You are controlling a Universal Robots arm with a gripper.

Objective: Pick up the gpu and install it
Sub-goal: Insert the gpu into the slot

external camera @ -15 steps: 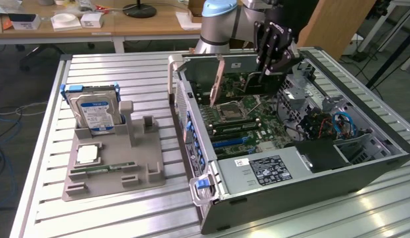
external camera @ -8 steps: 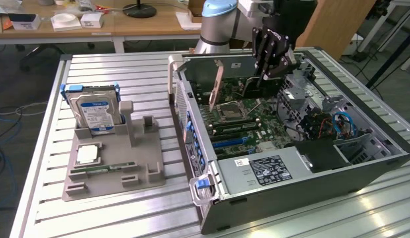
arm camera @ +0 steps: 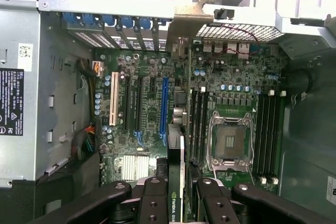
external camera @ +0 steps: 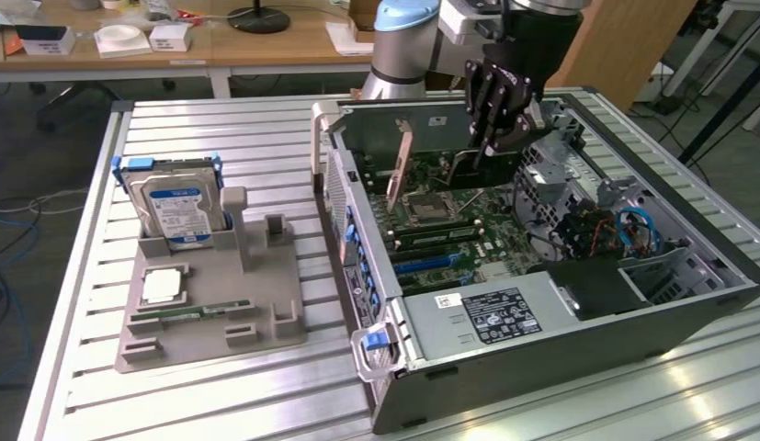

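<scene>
**Card in the claw, down inside the open case**

Nearest to us in the exterior view, the computer case (external camera: 674,322) lies on its side with the panel off, and the grey power supply (external camera: 493,314) with its black label sits at the near end. Off to the exterior view's left, close beside the case, there's the grey holder (external camera: 232,303) on the slatted metal table (external camera: 232,138). A slim green memory stick (external camera: 187,313) lies flat in it, and the silver hard drive (external camera: 180,209) with the blue-white label stands upright at its far end.

Moving deeper into the case we reach the green motherboard (external camera: 466,230), with the bare CPU socket (external camera: 425,208) in the middle of it. Just past that comes the action: the gripper (external camera: 496,142) reaches straight down into the case, clamped on the gpu (external camera: 463,168). The card stands on edge over the board, its pale bracket toward the case's rear wall.

From the wrist, looking down past the black fingers (arm camera: 152,203), the jaws pinch both faces of the gpu (arm camera: 177,156). It runs edge-on between the long blue slot (arm camera: 164,108) and the black memory slots (arm camera: 197,124), just beside the blue one. Whether its lower edge sits in a slot, I can't tell from here.

Beyond the case rises the arm's base (external camera: 398,55), and behind that a wooden desk (external camera: 269,46) with small boxes on it.
</scene>
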